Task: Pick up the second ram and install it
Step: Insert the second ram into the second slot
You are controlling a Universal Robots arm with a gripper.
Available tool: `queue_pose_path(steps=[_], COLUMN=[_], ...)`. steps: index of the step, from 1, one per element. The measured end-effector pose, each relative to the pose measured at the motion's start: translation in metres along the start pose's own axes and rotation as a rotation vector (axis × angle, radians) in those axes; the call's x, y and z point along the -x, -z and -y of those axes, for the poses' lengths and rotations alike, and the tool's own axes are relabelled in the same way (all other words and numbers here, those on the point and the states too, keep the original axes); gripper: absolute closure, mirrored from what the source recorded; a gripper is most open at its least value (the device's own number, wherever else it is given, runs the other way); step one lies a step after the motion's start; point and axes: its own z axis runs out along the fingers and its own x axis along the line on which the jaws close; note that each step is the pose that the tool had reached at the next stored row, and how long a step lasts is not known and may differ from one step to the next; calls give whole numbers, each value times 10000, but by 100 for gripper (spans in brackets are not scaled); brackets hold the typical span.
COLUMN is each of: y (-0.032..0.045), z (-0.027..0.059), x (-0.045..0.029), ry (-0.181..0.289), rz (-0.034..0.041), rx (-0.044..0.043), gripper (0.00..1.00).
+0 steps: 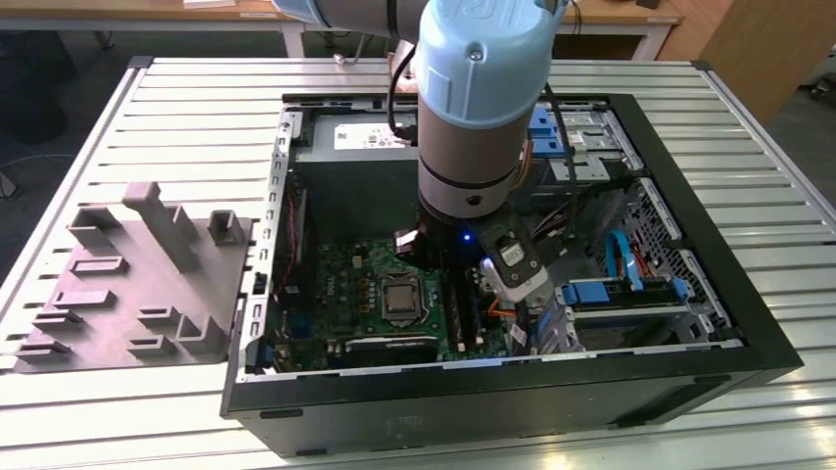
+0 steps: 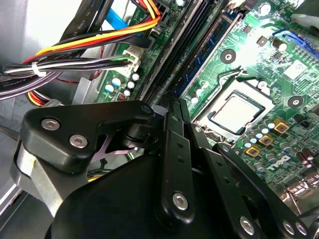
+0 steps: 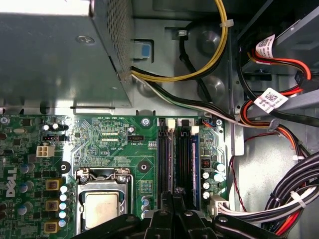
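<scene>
2nd RAM stick (image 3: 195,167) sits upright in the outer slot, lower centre of first wrist view, gripper (image 3: 172,199) fingers narrowed together over the slots, prob. pressing it home, mobo (image 3: 114,149) w/ CPU socket (image 3: 102,209) alongside.

An open PC case (image 1: 679,377) sits mid-bench (image 1: 196,108), motherboard (image 1: 352,294) and CPU socket (image 1: 395,294) exposed. A grey fixture (image 1: 131,284) lies at the bench's edge beside it.

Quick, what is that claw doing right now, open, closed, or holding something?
Gripper: down over the motherboard's memory slots; shut, but cannot be told whether it holds anything.
</scene>
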Motion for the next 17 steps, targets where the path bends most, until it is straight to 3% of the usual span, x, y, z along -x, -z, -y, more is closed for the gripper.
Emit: queue_pose_path(steps=[8,9,13,17], y=[-7,-5,0,80], z=[-2,-1,0,-10], x=[0,0,0,5], ry=[-1,0,0,0], rz=[5,3,0,0], rx=[15,10,0,0], gripper=[87,81,81,81])
